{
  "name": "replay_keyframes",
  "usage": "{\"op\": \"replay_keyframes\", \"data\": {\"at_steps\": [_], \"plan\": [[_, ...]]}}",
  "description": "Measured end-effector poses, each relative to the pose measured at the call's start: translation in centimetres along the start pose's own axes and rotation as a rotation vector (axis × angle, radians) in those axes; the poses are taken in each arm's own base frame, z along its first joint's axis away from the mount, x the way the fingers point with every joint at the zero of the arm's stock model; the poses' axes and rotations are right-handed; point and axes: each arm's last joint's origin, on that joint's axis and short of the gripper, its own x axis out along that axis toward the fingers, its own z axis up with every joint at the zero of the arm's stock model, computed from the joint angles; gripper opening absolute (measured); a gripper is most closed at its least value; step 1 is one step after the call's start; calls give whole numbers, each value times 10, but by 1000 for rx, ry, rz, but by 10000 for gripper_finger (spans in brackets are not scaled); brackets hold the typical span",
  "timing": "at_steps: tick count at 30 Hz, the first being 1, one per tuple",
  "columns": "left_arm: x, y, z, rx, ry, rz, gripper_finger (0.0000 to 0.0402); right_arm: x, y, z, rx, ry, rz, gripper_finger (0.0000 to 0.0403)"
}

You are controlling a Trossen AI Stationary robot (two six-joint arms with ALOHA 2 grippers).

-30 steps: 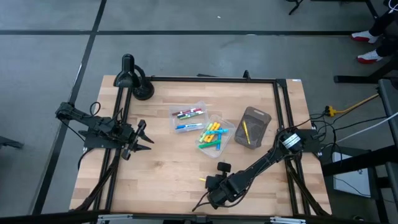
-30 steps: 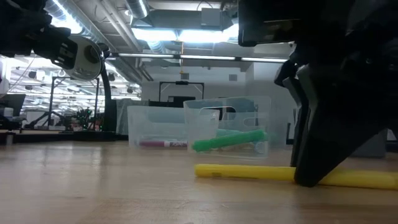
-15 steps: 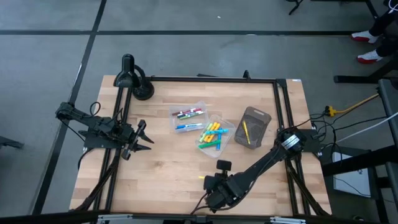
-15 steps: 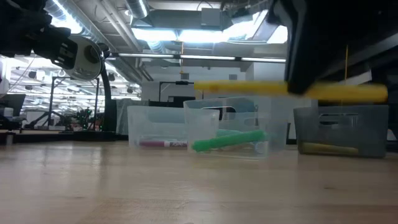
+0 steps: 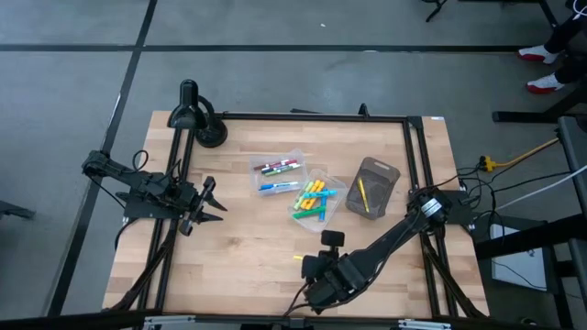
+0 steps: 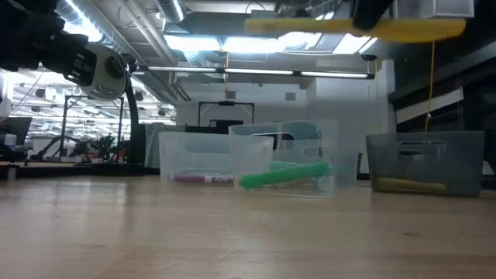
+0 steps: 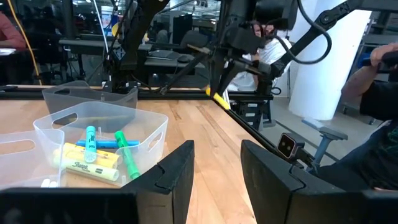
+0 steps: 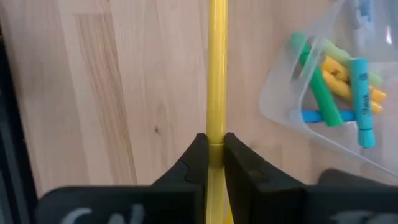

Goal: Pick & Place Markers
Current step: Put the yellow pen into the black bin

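- Wooden butcher-block table (image 5: 248, 247) w/ black frame rails along its edges; grey floor around it.
- Low view looking into a workshop room: ceiling lights, ducts, desks in the background.
- Left wrist view showing a person's sleeve at the picture's right edge, beyond the table.
- Right gripper (image 8: 214, 146) hanging above the near-centre of the table, fingers closed on a yellow marker (image 8: 217, 68); marker lying level, well clear of the wood, sticking out past the fingertips.
- In low view the same marker (image 6: 310, 25) is showing high near the top of frame.
- Clear trays (image 5: 280, 174) sitting mid-table, one w/ red/blue markers, the other (image 7: 143, 121) w/ yellow, green, blue markers (image 7: 93, 163).
- Dark grey bin (image 5: 374, 188) just right of the trays, one yellow marker inside.
- Left gripper (image 5: 213, 206) waiting at the left edge, fingers standing apart, holding nothing.
- Bare wood lying open across the front and left of the table.
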Motion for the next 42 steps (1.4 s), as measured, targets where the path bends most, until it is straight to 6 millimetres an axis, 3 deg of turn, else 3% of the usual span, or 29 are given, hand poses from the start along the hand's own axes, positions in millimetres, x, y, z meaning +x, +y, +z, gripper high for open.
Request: {"op": "replay_keyframes", "data": {"at_steps": [15, 34, 42], "plan": [[0, 0, 0, 0, 0, 0, 127, -37, -21, 10, -14, -68, -89, 37], [0, 0, 0, 0, 0, 0, 128, -33, -36, 18, -69, -35, -111, 39], [0, 0, 0, 0, 0, 0, 127, -48, -51, 9, -32, -61, -126, 39]]}}
